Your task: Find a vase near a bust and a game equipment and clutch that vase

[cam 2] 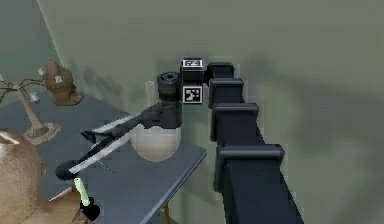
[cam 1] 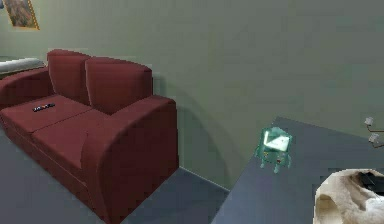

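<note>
A pale rounded vase stands near the far edge of a grey-blue table. The dark arm rises from the bottom edge to two white marker squares. Left of them the gripper stretches its thin fingers down across the tabletop, its dark body right at the vase's top. I cannot tell whether it holds anything. A brown bust sits at the table's far left. A green-handled stick-like thing lies near the front edge.
A red sofa with a small dark remote stands against the wall under a framed picture. The table carries a small teal figure and a tan furry object. A thin stand rises on the table.
</note>
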